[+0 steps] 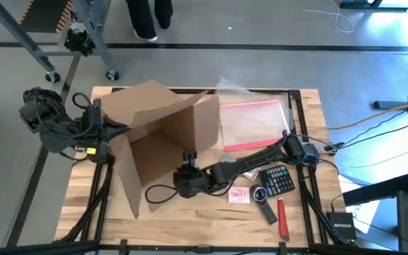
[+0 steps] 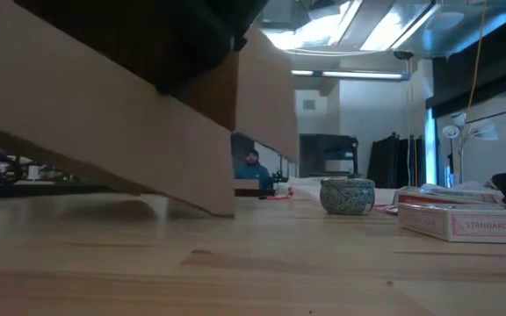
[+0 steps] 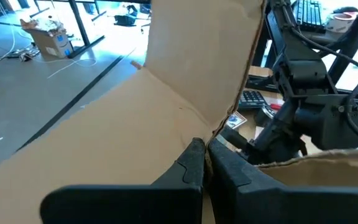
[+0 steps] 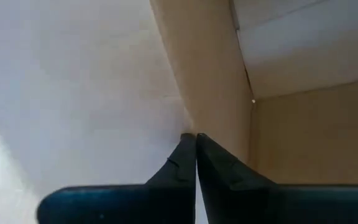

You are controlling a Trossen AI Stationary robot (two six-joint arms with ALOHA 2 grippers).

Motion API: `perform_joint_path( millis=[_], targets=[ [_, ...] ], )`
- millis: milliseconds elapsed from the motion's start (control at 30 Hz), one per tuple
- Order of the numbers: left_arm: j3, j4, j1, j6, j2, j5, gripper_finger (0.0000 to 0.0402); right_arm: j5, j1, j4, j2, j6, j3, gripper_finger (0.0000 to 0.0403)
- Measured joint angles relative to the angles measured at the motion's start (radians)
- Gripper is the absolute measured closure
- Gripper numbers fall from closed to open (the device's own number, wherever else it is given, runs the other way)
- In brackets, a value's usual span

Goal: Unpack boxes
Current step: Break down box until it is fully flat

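Observation:
The brown cardboard box stands tilted at the table's middle, its open side toward the near right, flaps spread. In the low view the box is raised on one side and a lower corner meets the table. My left gripper is at the box's left side, shut on its wall. My right gripper reaches into the opening from the right. Its fingers are shut against the inner cardboard. My left gripper pinches the box's left wall at its free edge between its two fingers, coming from the table's left and slanting slightly down. The box hangs tilted from this hold, its left side raised and a lower corner on the table. My right gripper is shut inside the box, its tips at a cardboard panel; I cannot tell whether they touch or hold it.
A clear pouch with a pink-red zip edge lies at the far right behind the box. A calculator, a card pack, a black round-headed tool and a red-handled tool lie near the right front. A black cable loops by the box's near flap.

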Motion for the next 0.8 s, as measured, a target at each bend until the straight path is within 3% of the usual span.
perform_joint_path(
  millis=[300, 467, 633, 800],
  targets=[
    [0.0, -0.005, 0.0, 0.004, 0.0, 0.016, 0.0401, 0.039, 0.044, -0.038, -0.092, 0.025, 0.0, 0.0399],
    [0.0, -0.002, 0.0, 0.008, -0.001, 0.016, 0.0401, 0.036, 0.059, -0.167, -0.203, 0.129, 0.002, 0.0395],
    [0.0, 0.004, 0.0, 0.023, -0.001, 0.016, 0.0401, 0.012, 0.04, -0.318, -0.287, 0.296, 0.002, 0.0393],
    [0.0, 0.036, 0.001, 0.049, -0.006, 0.016, 0.0401, -0.075, 0.033, -0.372, -0.296, 0.307, 0.003, 0.0357]
  ],
)
